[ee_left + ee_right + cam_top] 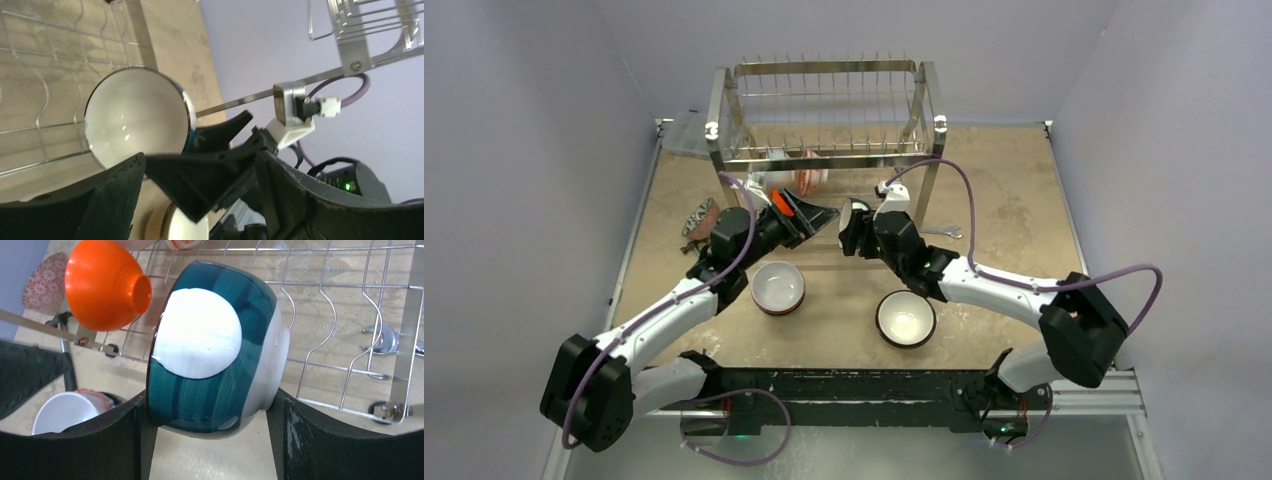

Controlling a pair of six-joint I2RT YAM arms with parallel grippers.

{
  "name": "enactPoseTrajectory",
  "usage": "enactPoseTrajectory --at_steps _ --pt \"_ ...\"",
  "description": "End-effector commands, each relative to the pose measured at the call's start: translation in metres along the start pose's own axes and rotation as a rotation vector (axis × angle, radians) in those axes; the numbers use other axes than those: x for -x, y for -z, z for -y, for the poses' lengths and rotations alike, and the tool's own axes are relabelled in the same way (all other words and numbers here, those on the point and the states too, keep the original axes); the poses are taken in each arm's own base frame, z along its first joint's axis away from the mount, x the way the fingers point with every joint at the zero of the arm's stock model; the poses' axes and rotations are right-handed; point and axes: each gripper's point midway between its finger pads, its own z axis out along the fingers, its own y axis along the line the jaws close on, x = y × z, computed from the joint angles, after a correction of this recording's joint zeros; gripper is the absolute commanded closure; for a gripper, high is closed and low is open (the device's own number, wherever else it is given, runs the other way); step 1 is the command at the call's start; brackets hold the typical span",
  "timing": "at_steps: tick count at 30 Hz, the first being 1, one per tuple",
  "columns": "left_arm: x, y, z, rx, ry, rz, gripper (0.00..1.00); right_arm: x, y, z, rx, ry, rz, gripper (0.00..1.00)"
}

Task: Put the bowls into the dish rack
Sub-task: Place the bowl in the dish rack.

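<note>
My right gripper [207, 401] is shut on a teal bowl [215, 345] with a white inside, one finger on each side, held on edge in front of the dish rack [824, 110]. In the top view this gripper [855, 226] meets my left gripper [817, 215] below the rack. The left gripper [200, 200] stands open, its fingers wide apart around nothing, with the right gripper's black fingers and the bowl's white inside [135, 117] just beyond. An orange bowl [102, 285] lies tilted at the rack's lower wires. Two more bowls [778, 287] [906, 318] sit upright on the table.
A red-and-white patterned bowl [810, 176] and a pale one [769, 181] stand in the rack's lower tier. Another patterned bowl [699, 217] lies at the table's left. A wrench [944, 232] lies by the rack's right leg. A clear plastic box [686, 135] sits back left.
</note>
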Motion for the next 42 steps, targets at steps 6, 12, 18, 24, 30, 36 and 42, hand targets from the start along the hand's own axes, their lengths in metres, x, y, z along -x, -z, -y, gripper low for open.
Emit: enactPoseTrajectory --at_steps 6,12,18,24,30,36,42 --pt "0.045 0.039 0.021 0.050 -0.378 0.130 0.20 0.060 -0.026 -0.021 0.043 -0.090 0.275 1.00" --pt "0.047 0.061 0.007 0.207 -0.533 0.050 0.21 0.071 -0.037 -0.022 0.026 -0.087 0.336 1.00" --pt "0.059 0.101 -0.035 0.472 -0.651 0.043 0.21 0.081 -0.049 -0.023 0.010 -0.010 0.407 1.00" --pt "0.047 0.115 -0.051 0.493 -0.601 0.048 0.21 0.082 -0.070 -0.013 -0.074 0.045 0.449 1.00" --pt "0.025 0.116 -0.059 0.421 -0.483 0.061 0.23 0.084 -0.086 -0.010 -0.126 0.101 0.466 1.00" --pt "0.022 0.126 -0.063 0.438 -0.468 0.067 0.22 0.091 -0.103 -0.019 -0.135 0.147 0.465 1.00" --pt "0.017 0.129 -0.067 0.445 -0.454 0.053 0.22 0.097 -0.118 -0.027 -0.104 0.224 0.452 1.00"
